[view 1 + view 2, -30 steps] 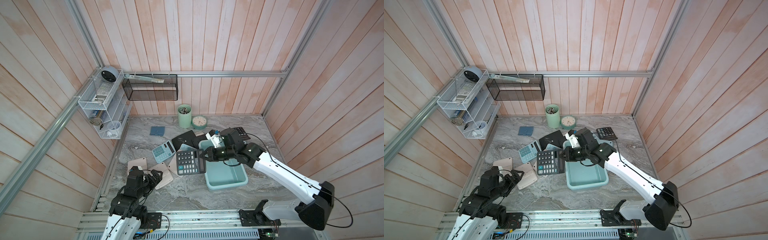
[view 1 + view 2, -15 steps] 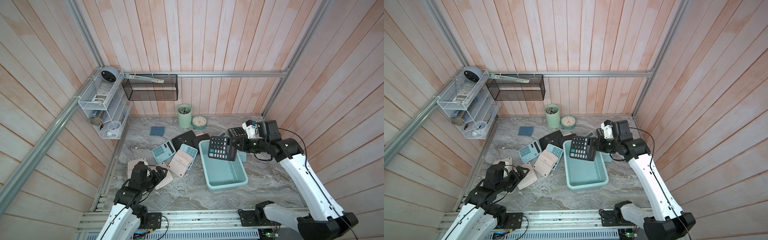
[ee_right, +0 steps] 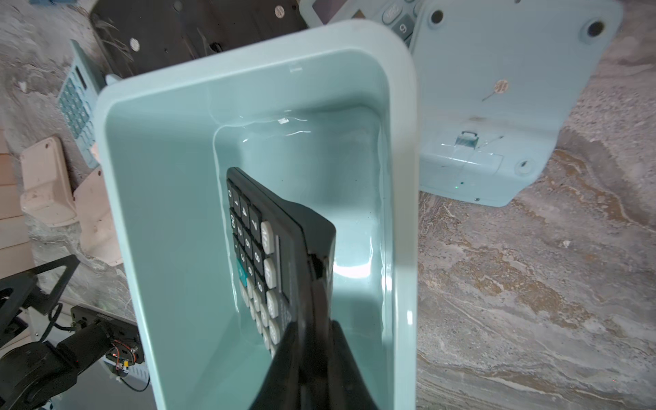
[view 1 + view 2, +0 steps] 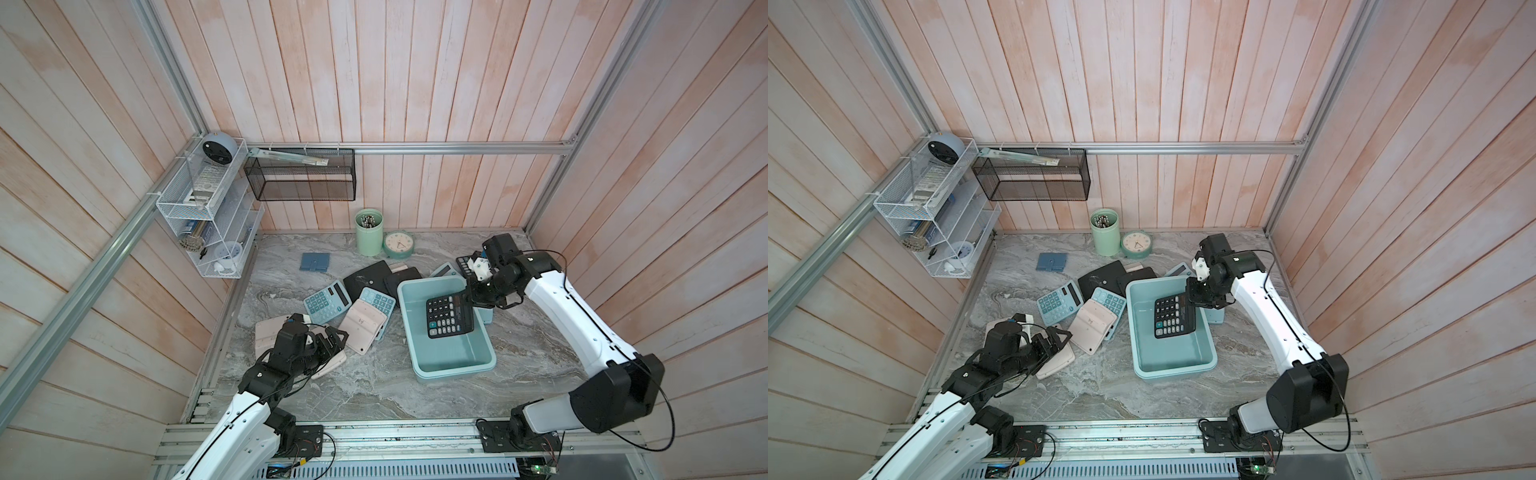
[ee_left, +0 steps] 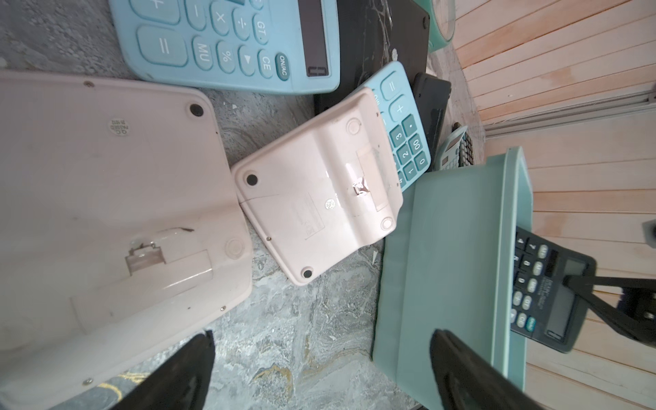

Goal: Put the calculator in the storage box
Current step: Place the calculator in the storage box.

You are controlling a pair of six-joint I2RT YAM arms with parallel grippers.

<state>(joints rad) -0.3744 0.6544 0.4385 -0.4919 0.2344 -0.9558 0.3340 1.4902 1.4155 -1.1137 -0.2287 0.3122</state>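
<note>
Right fingers [image 3: 340, 362] are clamping the display end of the black desk calculator [image 4: 449, 318], holding it tilted with the keypad end dipping into the far half of the shallow light aqua plastic storage box [image 4: 451, 355]. Can't tell if it's touching the box floor. Box is sitting right of centre on the grey marbled bench [image 4: 374, 395]. Left fingers [image 5: 188, 376] are hanging spread wide, gripping nothing, over face-down pink calculators [image 5: 106, 184] near the bench's left edge.

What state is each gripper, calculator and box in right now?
right gripper, shut on the black calculator's display end.
black calculator, held tilted, keys up, dipping into the storage box.
storage box, upright, nothing else inside.
left gripper, open, empty.
pink calculator, face down.
blue calculator, face up.
</note>
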